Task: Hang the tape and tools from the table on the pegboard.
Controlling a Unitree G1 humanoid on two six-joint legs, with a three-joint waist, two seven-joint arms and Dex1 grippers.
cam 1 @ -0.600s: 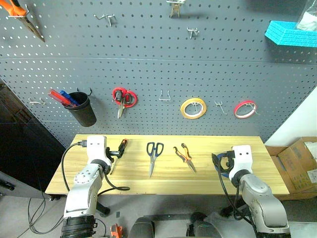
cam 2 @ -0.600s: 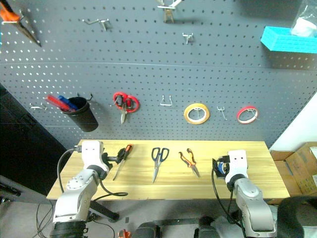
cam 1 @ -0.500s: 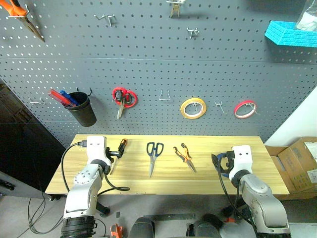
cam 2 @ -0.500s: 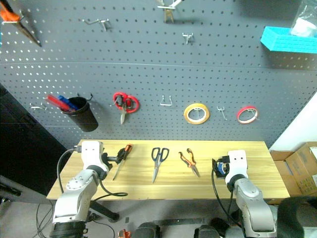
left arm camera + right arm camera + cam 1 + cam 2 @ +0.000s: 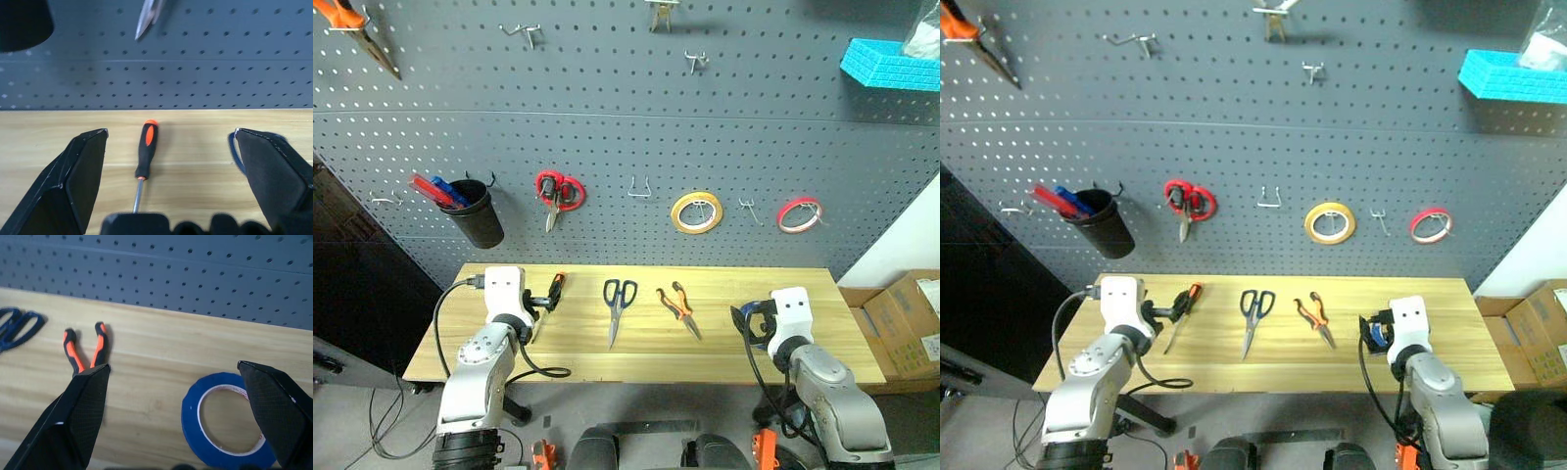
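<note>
Black fingers on the right gripper [image 5: 181, 421] are spread wide and hold nothing. The tape [image 5: 226, 419], a blue ring, lies flat on the table [image 5: 724, 338] right under them, a bit to one side. To pick it up well, I think the gripper should come down with one finger in the hole and one outside, then squeeze the thin wall.

The left gripper [image 5: 171, 181] is wide open and empty too, with the screwdriver [image 5: 145, 156] lying between its fingers.

From the head views, the scissors [image 5: 618, 305] and pliers [image 5: 677, 307] lie in the middle of the table, and the pegboard [image 5: 607, 127] has a free hook [image 5: 638, 188] above them. The right wrist view shows most of the tape; from the head, the arm hides most of it.
</note>
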